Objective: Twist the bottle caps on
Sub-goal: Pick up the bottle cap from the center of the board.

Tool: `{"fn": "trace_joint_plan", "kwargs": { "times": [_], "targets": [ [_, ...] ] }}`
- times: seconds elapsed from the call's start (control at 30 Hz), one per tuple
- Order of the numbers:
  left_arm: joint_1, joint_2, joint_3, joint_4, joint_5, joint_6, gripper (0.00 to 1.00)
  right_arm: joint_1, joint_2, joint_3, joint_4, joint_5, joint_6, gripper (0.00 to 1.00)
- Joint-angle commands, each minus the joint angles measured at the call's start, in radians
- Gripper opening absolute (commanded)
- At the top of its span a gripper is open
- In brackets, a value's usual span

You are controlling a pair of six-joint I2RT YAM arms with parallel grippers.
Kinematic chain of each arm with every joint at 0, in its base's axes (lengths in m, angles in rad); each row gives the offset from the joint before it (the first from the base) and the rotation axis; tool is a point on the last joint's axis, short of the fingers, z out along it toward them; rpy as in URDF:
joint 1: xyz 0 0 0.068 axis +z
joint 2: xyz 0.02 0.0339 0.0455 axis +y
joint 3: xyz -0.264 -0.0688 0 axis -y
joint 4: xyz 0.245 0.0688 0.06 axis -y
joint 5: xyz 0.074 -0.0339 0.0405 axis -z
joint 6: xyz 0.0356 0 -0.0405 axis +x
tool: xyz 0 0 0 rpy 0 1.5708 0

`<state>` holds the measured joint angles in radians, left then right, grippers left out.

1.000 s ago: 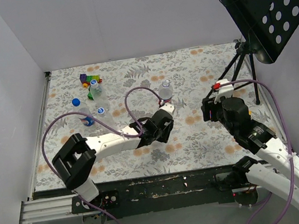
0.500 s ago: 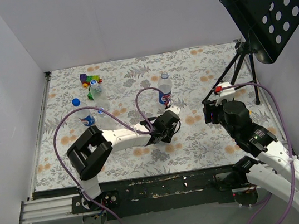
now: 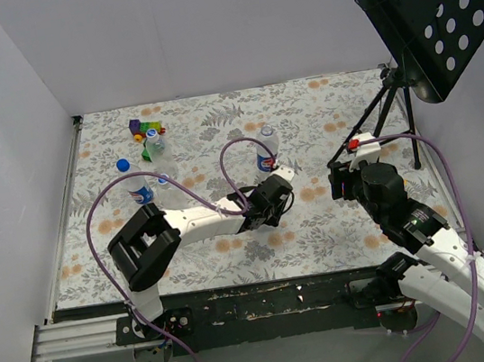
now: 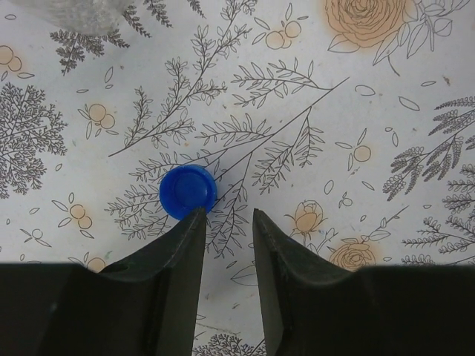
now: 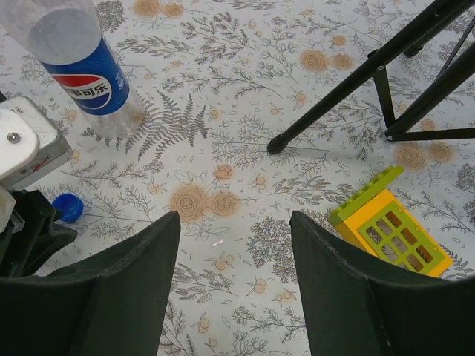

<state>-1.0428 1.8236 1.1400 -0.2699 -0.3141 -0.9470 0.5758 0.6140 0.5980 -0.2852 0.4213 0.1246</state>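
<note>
My left gripper [image 4: 226, 213] has its fingers only a narrow slit apart and grips nothing. A blue bottle cap [image 4: 188, 193] lies flat near the middle of the tabletop [image 4: 356, 89], at the tip of one finger. A Pepsi bottle [image 5: 80, 70] stands upright just beyond. My right gripper [image 5: 234, 222] hangs wide open, empty.

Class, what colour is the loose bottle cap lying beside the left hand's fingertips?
The cap is bright blue, seen best in the left wrist view.
</note>
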Motion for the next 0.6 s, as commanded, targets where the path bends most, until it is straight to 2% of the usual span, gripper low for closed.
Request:
{"fn": "trace_joint_plan", "kwargs": {
  "times": [0.0,0.3,0.57],
  "targets": [
    [-0.003,-0.003,0.047,0.009,-0.034,0.02,0.31,-0.004,-0.016,0.003,0.035,0.027,-0.01,0.68],
    [-0.002,0.045,0.052,0.009,-0.049,0.037,0.29,-0.004,-0.02,0.002,0.031,0.017,-0.01,0.68],
    [0.001,0.074,0.061,-0.028,-0.003,0.017,0.19,-0.004,-0.022,-0.001,0.021,-0.003,-0.005,0.68]
  ]
}}
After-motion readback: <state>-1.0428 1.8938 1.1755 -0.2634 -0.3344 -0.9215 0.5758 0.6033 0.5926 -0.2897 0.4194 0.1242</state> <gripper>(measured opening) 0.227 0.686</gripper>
